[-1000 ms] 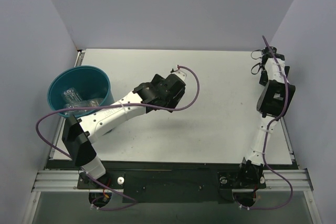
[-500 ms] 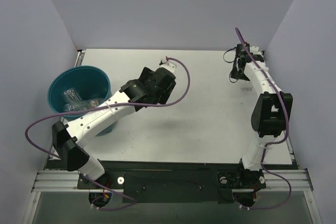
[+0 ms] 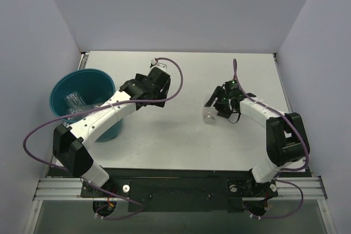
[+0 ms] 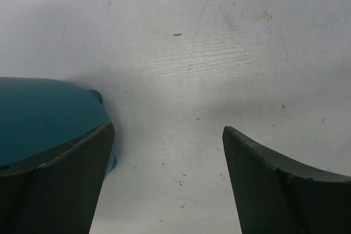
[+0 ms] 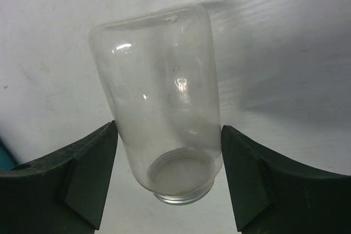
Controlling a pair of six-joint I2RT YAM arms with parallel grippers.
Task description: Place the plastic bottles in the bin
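Your right gripper (image 5: 167, 131) is clamped on a clear plastic bottle (image 5: 156, 80) near its capped neck, toward 3 o'clock from the middle of the table (image 3: 181, 135). Your left gripper (image 4: 167, 135) gapes wide and empty beside the teal bin (image 3: 59, 87) at 9 o'clock, with other bottles (image 3: 77, 101) inside.

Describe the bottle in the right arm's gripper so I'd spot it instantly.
Look at the white table, right of centre, where the right gripper is shut. The bottle is clear, unlabelled, capped, and the only one outside the teal bin.
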